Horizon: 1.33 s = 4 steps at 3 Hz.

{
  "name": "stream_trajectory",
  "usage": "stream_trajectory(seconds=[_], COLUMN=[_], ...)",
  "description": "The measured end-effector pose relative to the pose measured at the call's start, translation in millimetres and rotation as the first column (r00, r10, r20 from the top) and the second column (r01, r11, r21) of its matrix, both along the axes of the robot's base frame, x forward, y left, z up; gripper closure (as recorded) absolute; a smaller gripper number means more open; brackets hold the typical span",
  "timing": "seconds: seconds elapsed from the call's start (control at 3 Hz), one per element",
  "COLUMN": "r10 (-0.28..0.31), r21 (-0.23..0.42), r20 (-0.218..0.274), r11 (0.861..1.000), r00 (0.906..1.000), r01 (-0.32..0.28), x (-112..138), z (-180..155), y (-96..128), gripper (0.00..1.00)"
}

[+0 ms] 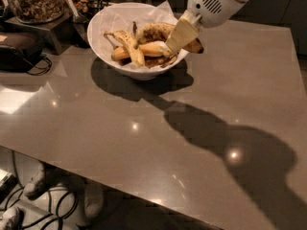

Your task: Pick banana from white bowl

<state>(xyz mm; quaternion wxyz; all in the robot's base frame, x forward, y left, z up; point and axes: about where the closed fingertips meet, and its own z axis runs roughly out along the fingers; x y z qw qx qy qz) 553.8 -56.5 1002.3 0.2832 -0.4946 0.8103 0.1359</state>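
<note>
The white bowl, lined with crinkled white paper, stands at the table's back left. It holds several bananas. The brown-speckled banana lies across the bowl's right side, and its blackish tip pokes past the right rim. My gripper comes in from the upper right on a white arm. Its cream fingers are closed around the speckled banana just inside the right rim. A paler banana lies left of it in the bowl.
A jar of nuts stands on a stand at the back left. A black device with a cable lies left of the bowl. The grey table has its front edge near the bottom. Cables lie on the floor below.
</note>
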Motion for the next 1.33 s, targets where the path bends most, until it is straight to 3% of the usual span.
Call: stream_trajectory(seconds=[0.33,0.67,1.0,1.33], r10=[-0.001,-0.030,-0.083,-0.159], r21=[-0.002,-0.028,-0.034,-0.056], r20=[0.001,-0.046,-0.081,-0.082], r11=[1.000,0.999,0.996,0.986], r00=[1.0000,0.9985,0.9933,0.9839], r01=[0.001,0.028,0.080,0.154], x=[-1.7,-11.4,-42.6,-101.0], z=[0.5,-6.8,-8.9,-5.2], y=[-0.8,-4.6,-5.2,3.9], gripper=[1.00,1.00,1.00,1.00])
